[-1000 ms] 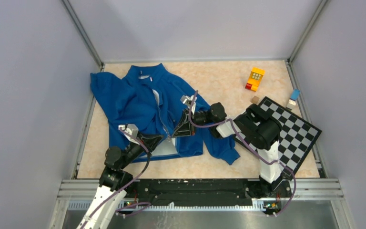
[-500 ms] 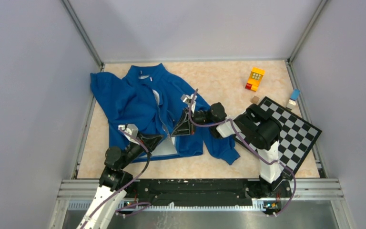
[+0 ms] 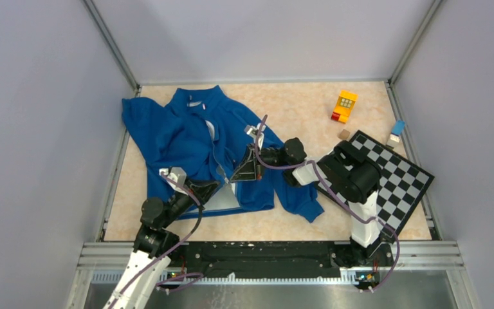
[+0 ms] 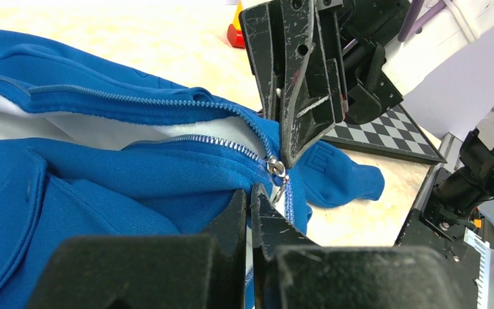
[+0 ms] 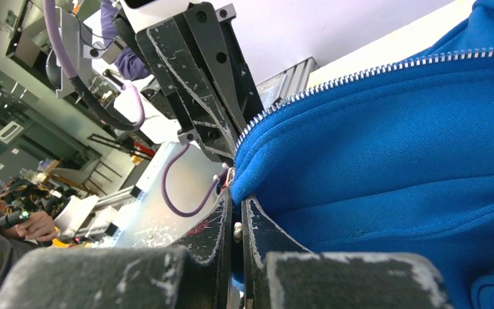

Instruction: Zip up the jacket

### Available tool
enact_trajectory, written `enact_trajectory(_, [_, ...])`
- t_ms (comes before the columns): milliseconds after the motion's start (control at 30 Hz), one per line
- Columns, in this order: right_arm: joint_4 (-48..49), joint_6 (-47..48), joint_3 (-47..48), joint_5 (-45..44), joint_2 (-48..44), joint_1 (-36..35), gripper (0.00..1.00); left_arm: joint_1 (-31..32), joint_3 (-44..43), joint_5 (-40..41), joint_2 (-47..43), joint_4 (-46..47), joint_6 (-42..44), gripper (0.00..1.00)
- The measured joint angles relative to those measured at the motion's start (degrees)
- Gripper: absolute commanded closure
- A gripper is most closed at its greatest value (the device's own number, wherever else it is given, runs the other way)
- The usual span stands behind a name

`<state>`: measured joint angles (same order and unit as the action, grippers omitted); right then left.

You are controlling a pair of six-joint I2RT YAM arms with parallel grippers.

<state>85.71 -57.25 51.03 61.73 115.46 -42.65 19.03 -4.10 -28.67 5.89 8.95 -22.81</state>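
The blue jacket [image 3: 190,138] lies flat on the table, collar at the far side, front open with pale lining showing. In the left wrist view the two zipper rows [image 4: 186,140] meet at the metal slider [image 4: 274,167] near the hem. My left gripper [image 3: 220,187] is shut on the jacket's bottom hem just below the slider [image 4: 252,194]. My right gripper [image 3: 233,179] comes from the right, shut, with its tips at the slider [image 4: 287,154]. In the right wrist view its jaws [image 5: 237,201] pinch the blue zipper edge [image 5: 257,161]; the slider itself is mostly hidden there.
A black-and-white chessboard [image 3: 395,177] lies at the right under the right arm. A yellow toy block [image 3: 345,104], a small brown cube [image 3: 344,134] and a blue-white piece [image 3: 397,131] sit at the far right. A jacket sleeve [image 3: 302,199] lies beside the right arm.
My right gripper has shifted slightly away along the zipper line toward the collar. The left gripper and the jacket's hem have stayed put.
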Motion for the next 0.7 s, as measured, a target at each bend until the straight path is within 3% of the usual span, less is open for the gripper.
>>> enact_trajectory(233, [-4.3,1.1,0.0,-0.2,-3.8,-0.3,1.0,0.0,-0.8,0.0,0.0,-0.1,0.3,1.0])
enact_trajectory(500, [-18.8,7.6,0.0,-1.0,-7.0,-0.3,1.0,0.0,-0.9,-0.3,1.1,-0.6,0.4,1.0])
enact_trajectory(700, [-23.7,9.1,0.1,-1.3,-7.7,-0.3,1.0,-0.2,-0.9,-1.0,3.4,-0.6,0.5,1.0])
